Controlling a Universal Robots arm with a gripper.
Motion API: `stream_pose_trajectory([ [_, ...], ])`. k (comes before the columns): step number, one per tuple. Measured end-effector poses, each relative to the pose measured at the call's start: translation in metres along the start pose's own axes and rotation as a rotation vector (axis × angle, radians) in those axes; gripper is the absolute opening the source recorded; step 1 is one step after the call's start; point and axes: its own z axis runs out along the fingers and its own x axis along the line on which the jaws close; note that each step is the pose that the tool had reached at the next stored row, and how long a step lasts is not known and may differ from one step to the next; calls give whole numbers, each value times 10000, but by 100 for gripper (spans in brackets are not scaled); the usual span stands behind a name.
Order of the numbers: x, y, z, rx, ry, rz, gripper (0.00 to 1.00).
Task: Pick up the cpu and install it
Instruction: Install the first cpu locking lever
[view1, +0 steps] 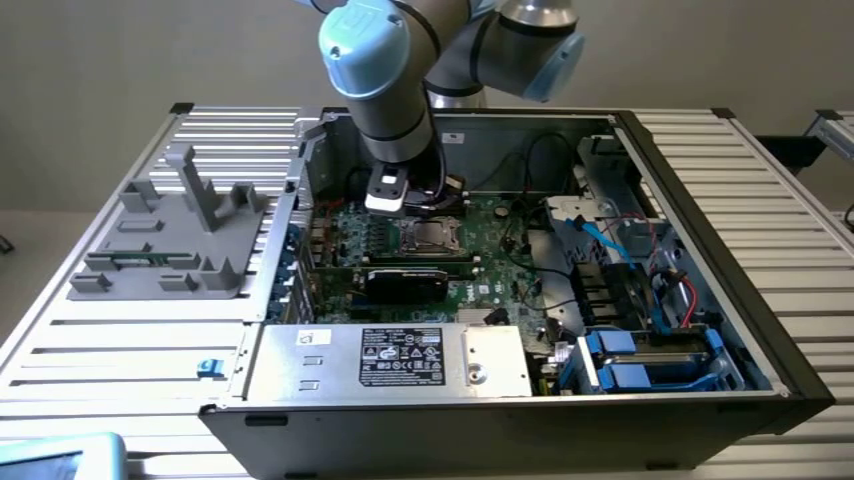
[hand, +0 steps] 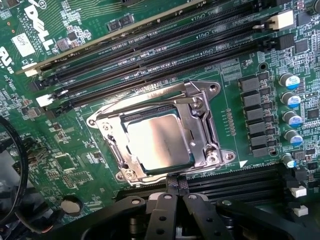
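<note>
Overhead, the robot arm (view1: 387, 90) reached down into an open computer case (view1: 747, 330) that stood on a slatted metal table (view1: 120, 350). Its jaws were pressed together with nothing between them, and they hung low over the green motherboard (view1: 514, 265), just beside the socket (view1: 430, 236) near the middle of the board.

The cpu (hand: 159, 142) lay flat in that socket (hand: 200, 125), its shiny grey top showing through the opening of the silver metal frame. In the wrist view the closed jaws sat right at the frame's edge, apart from the chip; I could not tell whether they touched the frame.

Long black memory slots (hand: 150, 55) ran along the far side of the socket, and a row of small round capacitors (hand: 292, 100) stood beside it. A black card (view1: 407, 280) sat across the board just nearer than the socket. Nearest of all was a silver power supply (view1: 387, 358) with a dark label, and blue drive holders (view1: 627, 360) filled the case's near corner on the exterior view's right. Outside the case, on the exterior view's left, a grey plastic stand (view1: 167, 240) rested on the table.
</note>
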Motion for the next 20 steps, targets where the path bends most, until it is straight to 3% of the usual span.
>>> stream_pose_trajectory([
  [20, 121, -48, 34, -1, 1, 6, 11],
])
